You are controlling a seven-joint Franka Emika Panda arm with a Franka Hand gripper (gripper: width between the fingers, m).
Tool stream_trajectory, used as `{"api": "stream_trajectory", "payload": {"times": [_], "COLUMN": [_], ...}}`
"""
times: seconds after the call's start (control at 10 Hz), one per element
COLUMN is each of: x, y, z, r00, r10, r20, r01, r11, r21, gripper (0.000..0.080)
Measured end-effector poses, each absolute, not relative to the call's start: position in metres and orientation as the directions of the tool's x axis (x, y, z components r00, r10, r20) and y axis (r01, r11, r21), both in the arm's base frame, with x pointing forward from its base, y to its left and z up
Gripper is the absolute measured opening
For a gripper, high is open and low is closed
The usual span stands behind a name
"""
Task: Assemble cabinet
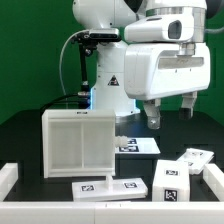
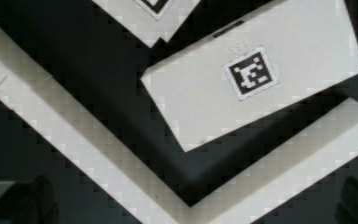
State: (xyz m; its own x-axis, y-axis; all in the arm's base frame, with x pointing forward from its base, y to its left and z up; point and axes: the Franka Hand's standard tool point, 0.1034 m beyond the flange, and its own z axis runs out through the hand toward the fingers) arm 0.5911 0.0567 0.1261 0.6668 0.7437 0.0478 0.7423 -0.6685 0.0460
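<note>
Fingers (image 1: 153, 116) of the gripper (image 1: 171, 112) stand wide apart with nothing between them, hanging above the near right corner of the white frame. The cabinet (image 1: 78, 143) stands upright on the exterior view's left of that corner, its ribbed face turned to the near edge.

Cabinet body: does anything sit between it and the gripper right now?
Nothing visible does. The open gripper hovers to the exterior view's right of the cabinet, above the near right corner of the white frame, which lies low, below any direct path between them.
</note>
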Motion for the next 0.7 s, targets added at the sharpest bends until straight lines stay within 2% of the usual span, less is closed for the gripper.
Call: {"api": "stream_trajectory", "payload": {"times": [0.4,0.7], "x": [0.5909,0.583], "y": [0.0568,0.0618], "z": [0.1261,0.1174], "r00": [0.67,0.842], "r10": [0.741,0.534], "r20": [0.049,0.069], "r01": [0.74,0.533], "r11": [-0.671,-0.845], "r21": [0.045,0.031], "gripper": [0.0797,0.0797]}}
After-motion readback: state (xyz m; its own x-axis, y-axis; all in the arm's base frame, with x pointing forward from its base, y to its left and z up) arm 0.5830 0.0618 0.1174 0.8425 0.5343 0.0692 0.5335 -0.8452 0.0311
